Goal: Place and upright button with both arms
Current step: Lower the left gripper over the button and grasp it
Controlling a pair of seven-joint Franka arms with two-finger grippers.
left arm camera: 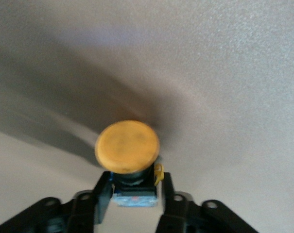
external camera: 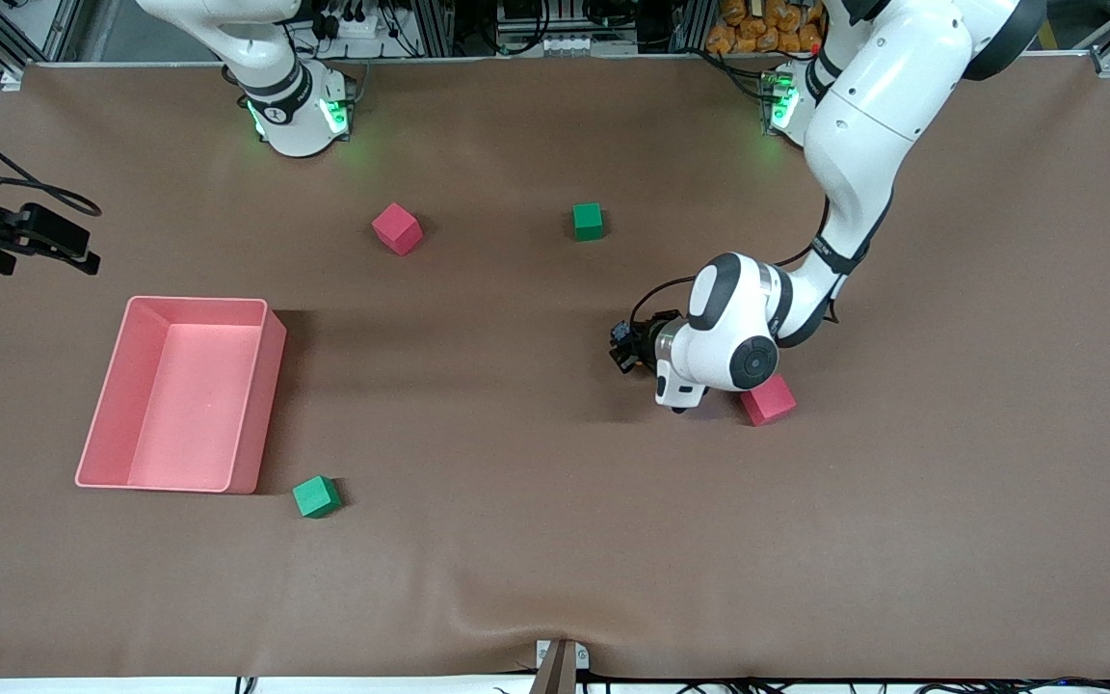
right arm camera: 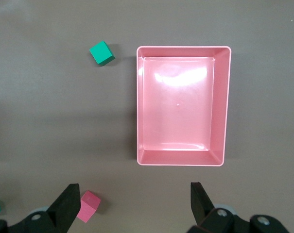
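Observation:
The button [left arm camera: 128, 145] has a round orange cap on a short black-and-blue body. My left gripper [left arm camera: 134, 182] is shut on that body, one finger on each side, and the cap faces toward the wrist camera. In the front view the left gripper [external camera: 624, 345] is low over the middle of the table, beside a red cube [external camera: 768, 399], and the wrist hides the button there. My right gripper [right arm camera: 134, 194] is open with nothing between its fingers. It hangs high over the right arm's end of the table and looks down on the pink bin [right arm camera: 137, 107]; the right arm waits.
The pink bin [external camera: 256, 405] stands at the right arm's end of the table. A green cube [external camera: 316, 496] lies beside its corner nearer the front camera. A second red cube [external camera: 397, 228] and a second green cube [external camera: 588, 221] lie closer to the robots' bases.

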